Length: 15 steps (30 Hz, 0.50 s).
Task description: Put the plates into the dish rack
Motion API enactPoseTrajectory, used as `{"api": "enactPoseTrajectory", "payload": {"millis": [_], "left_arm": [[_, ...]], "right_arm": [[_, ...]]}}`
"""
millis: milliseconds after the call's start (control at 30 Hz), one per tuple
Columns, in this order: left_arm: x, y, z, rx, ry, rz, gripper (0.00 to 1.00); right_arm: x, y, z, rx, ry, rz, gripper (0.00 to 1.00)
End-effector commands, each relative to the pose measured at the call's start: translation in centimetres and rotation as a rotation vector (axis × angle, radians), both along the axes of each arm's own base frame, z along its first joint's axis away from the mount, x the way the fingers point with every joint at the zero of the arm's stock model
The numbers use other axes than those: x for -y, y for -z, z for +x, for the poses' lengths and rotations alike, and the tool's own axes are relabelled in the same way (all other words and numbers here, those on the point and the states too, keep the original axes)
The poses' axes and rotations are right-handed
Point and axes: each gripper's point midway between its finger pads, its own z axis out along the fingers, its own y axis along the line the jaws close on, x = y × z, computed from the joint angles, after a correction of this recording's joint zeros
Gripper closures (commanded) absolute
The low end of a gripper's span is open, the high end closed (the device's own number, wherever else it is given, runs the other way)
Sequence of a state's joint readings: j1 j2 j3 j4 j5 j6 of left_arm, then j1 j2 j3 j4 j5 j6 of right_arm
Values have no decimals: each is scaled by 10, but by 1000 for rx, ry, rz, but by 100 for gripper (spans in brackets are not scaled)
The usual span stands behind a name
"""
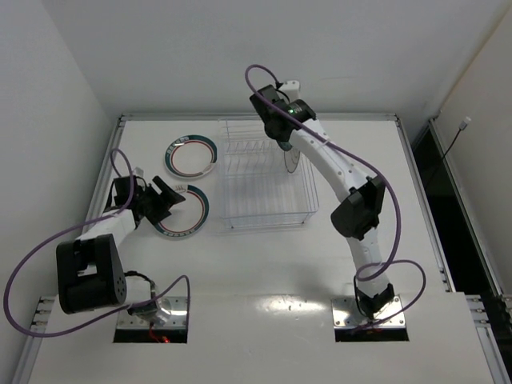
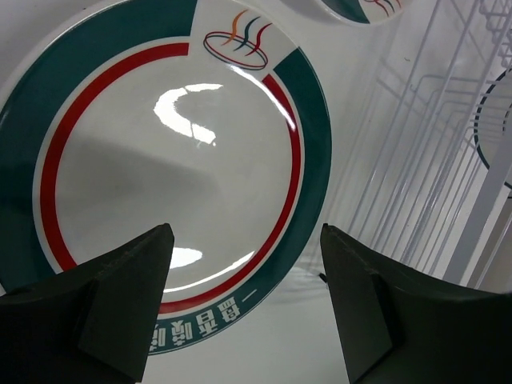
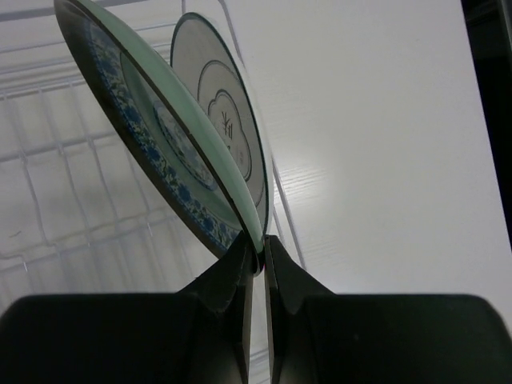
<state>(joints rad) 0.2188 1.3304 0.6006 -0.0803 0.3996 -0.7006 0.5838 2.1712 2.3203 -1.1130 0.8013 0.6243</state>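
Plates with teal rims lie flat toward the counter's point(image 1: 264, 272) left edge: the far plate point(image 1: 190, 157), and the near plate point(image 2: 176, 160) under the left tool point(image 2: 248, 240), its jaws apart, likely readying a rim grab. The rack point(image 1: 264, 172) sits mid-counter with free slots. The right tool point(image 3: 258, 248) is clamped on the small patterned plate point(image 3: 160, 136), held upright to slot beside the white plate point(image 3: 228, 128). Bare counter lies rightward.

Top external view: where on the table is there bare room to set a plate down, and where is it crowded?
Free: the broad strip of table between the dish rack front and the arm bases; also right of the right arm. Crowded: left of the rack, far plate, near plate and the open left claw.
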Motion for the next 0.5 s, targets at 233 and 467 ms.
{"api": "enactPoseTrajectory", "payload": {"millis": [233, 467], "left_arm": [[10, 5, -4, -16, 19, -50, 29], [11, 0, -2, 1, 19, -59, 29]], "right_arm": [[12, 8, 5, 103, 166, -190, 100], [11, 21, 6, 106, 179, -230, 100]]}}
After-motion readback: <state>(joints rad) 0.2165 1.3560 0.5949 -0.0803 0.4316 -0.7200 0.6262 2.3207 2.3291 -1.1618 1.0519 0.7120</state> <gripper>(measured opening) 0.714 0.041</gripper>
